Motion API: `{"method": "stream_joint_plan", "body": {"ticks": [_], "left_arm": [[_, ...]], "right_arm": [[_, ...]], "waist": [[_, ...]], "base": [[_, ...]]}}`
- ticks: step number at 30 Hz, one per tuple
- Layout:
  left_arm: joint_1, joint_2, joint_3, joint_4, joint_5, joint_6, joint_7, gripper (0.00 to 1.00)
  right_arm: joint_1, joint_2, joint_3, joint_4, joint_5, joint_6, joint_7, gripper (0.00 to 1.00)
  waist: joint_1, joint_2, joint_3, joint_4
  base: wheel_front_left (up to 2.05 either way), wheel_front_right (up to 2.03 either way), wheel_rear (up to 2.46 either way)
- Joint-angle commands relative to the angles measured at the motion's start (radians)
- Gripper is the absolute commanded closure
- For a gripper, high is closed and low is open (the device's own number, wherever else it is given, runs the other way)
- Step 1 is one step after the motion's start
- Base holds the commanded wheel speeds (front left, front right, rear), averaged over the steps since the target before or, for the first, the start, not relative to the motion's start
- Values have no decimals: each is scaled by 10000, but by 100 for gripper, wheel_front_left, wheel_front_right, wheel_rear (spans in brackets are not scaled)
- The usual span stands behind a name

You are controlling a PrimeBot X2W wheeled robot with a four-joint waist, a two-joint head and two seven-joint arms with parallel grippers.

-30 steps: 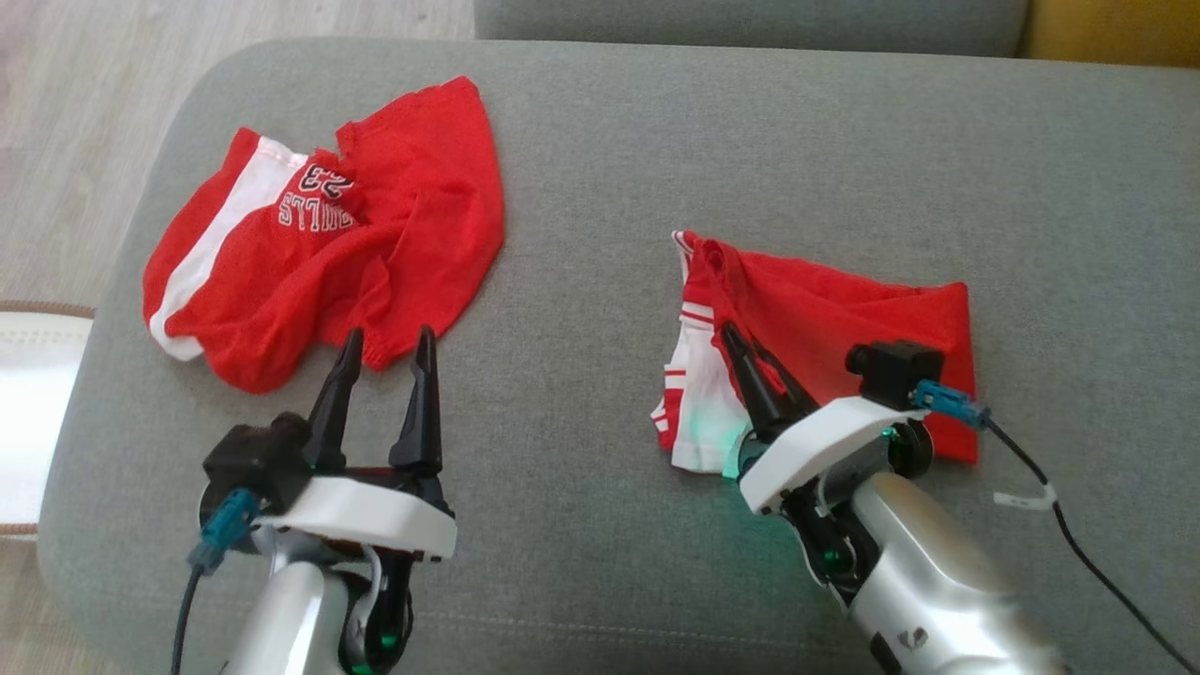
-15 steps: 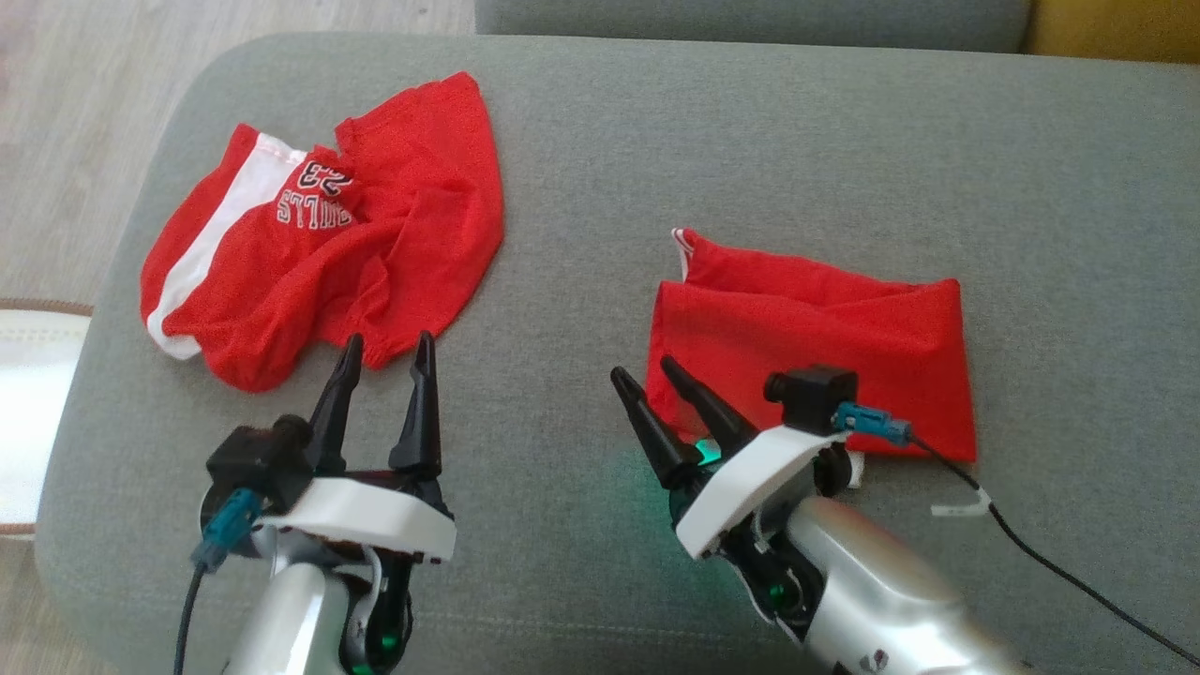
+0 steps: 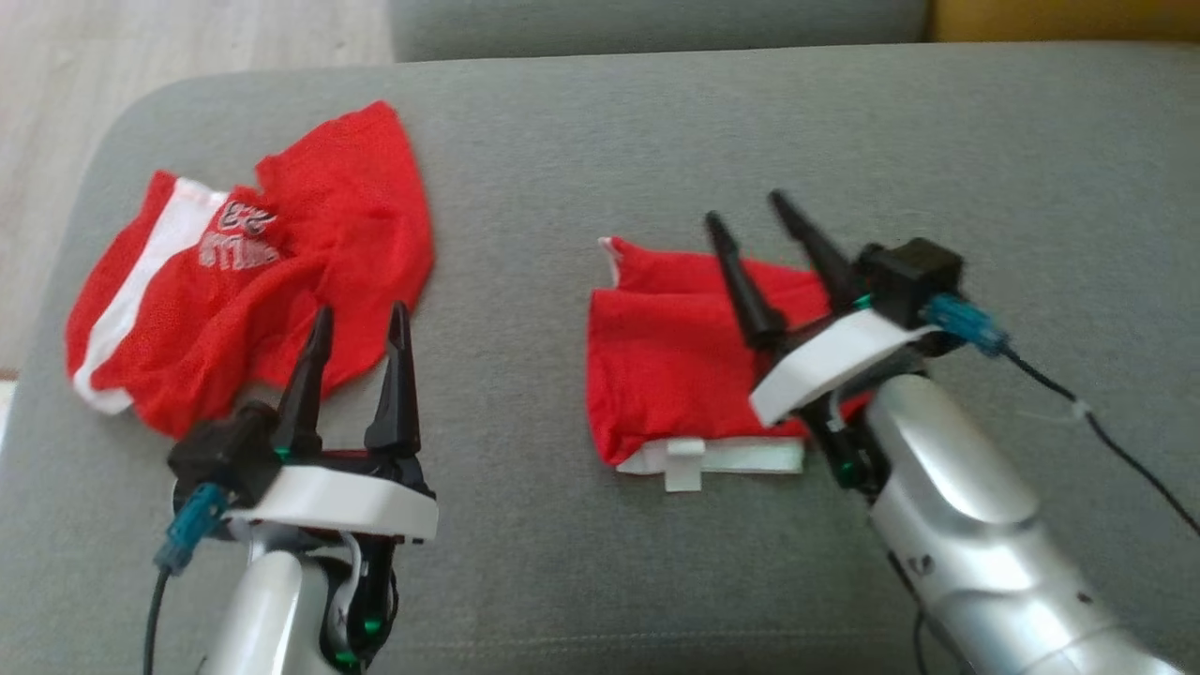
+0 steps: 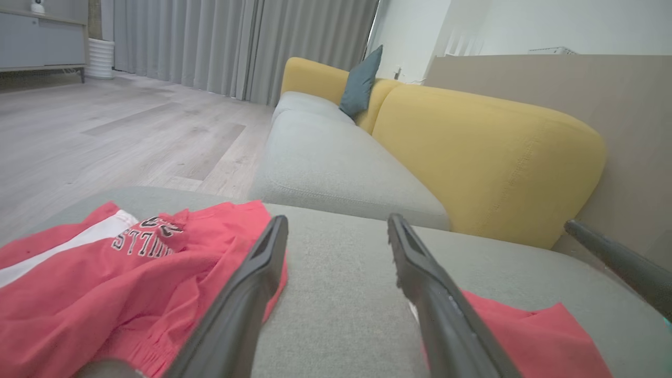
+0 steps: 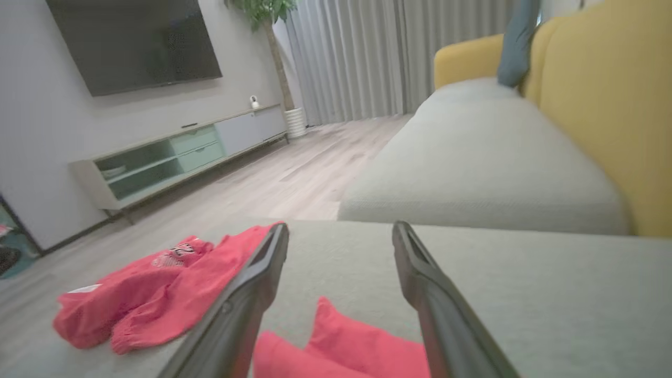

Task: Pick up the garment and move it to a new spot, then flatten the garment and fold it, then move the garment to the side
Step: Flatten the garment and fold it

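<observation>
Evidently the folded garment (image 3: 675, 366) is thin, light, limp cloth, so I judge it would sag and fall open if lifted by a single layer. It lies near the middle of the grey cushion (image 3: 581, 581), a neat red packet with a white band (image 3: 731, 457) and a small tag (image 3: 684, 464) along the edge nearest the cushion's front. That band looks the thickest part. A pinch there through every layer, or one at each of two corners, seems the safest hold for sliding it aside.

The right gripper (image 3: 746, 208) hangs over the packet's right part, above the cushion's middle, fingers spread wide and empty. The left gripper (image 3: 362, 312) sits toward the cushion's left front, fingers likewise apart and gripping nothing, its tips over the near edge of a crumpled garment (image 3: 253, 281) at the cushion's left end.

Counted: two red garments, one folded and one crumpled; two grippers with two fingers each; one tag
</observation>
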Motion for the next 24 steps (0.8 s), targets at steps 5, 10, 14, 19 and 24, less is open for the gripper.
{"method": "stream_joint_plan", "body": {"ticks": [5, 10, 14, 19, 24], "left_arm": [[-335, 41, 494, -651, 19, 44, -120, 0], [-236, 41, 498, -742, -20, 40, -120, 0], [-89, 41, 503, -670, -62, -6, -120, 0], [161, 41, 441, -481, -56, -57, -120, 0], [323, 41, 300, -349, -66, -61, -120, 0]], "right_arm": [[1266, 166, -1713, -1836, -2731, 37, -136, 0], [2560, 166, -2927, -3148, -3822, 37, -136, 0], [3283, 166, -3751, -3812, -4222, 37, -136, 0], [3931, 166, -4330, -4349, -4230, 37, -137, 0], [4290, 166, -4619, -4553, -4067, 37, -137, 0]], "waist": [[0, 0, -100, -520], [0, 0, -178, -754], [0, 0, -220, -837], [0, 0, -265, -903], [0, 0, -279, -915]], "base": [[0, 0, 0], [0, 0, 0], [0, 0, 0], [0, 0, 0], [0, 0, 0]]}}
